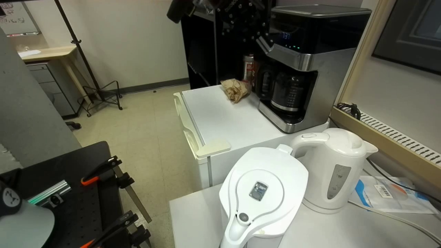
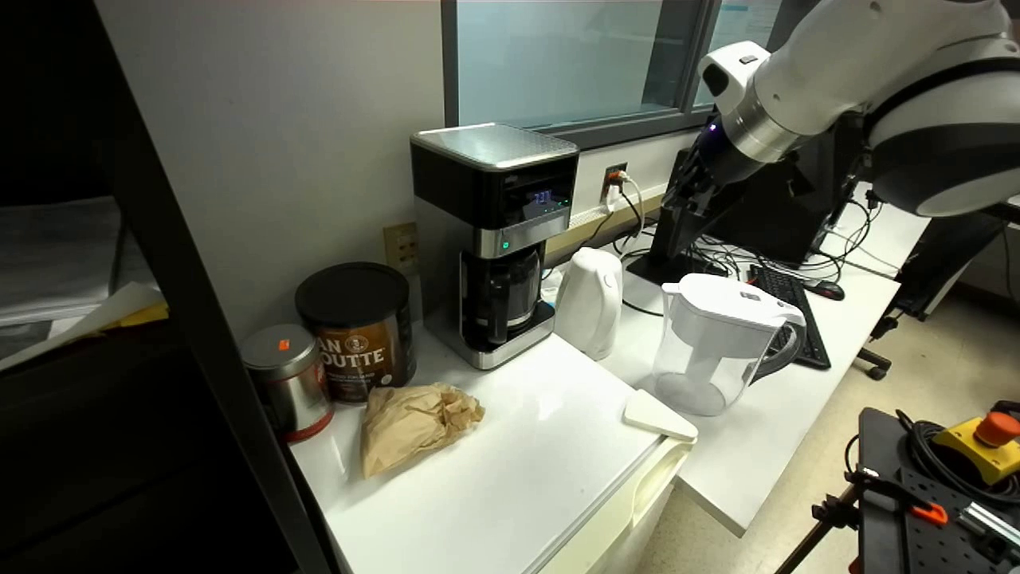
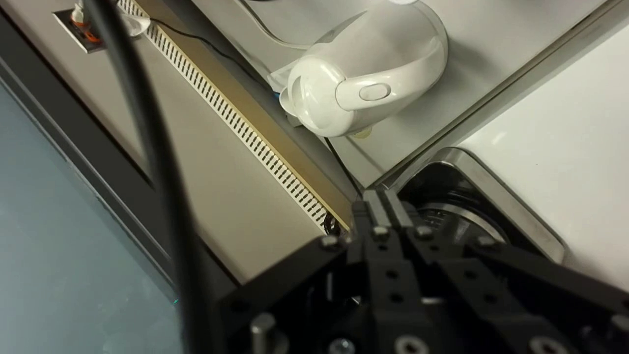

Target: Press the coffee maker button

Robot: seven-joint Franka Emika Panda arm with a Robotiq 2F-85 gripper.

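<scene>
Gripper [image 3: 386,202], tips nearly touching and empty, hung apart from the coffee maker [image 2: 494,244], itself at ten o'clock from the kettle [image 2: 584,307] in an exterior view. Approach seemed in hand; next it needed steering toward nine o'clock to press the panel [image 2: 539,201].

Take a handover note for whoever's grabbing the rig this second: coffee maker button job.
Tool: shut, holding nothing, in the air, apart from the coffee maker.
Coffee maker: beside the white kettle, carafe inside, display lit.
Done: can't tell whether the button, too unclear to single out, has been pressed.
Left: unless it has, probably press it with the shut tool.
</scene>
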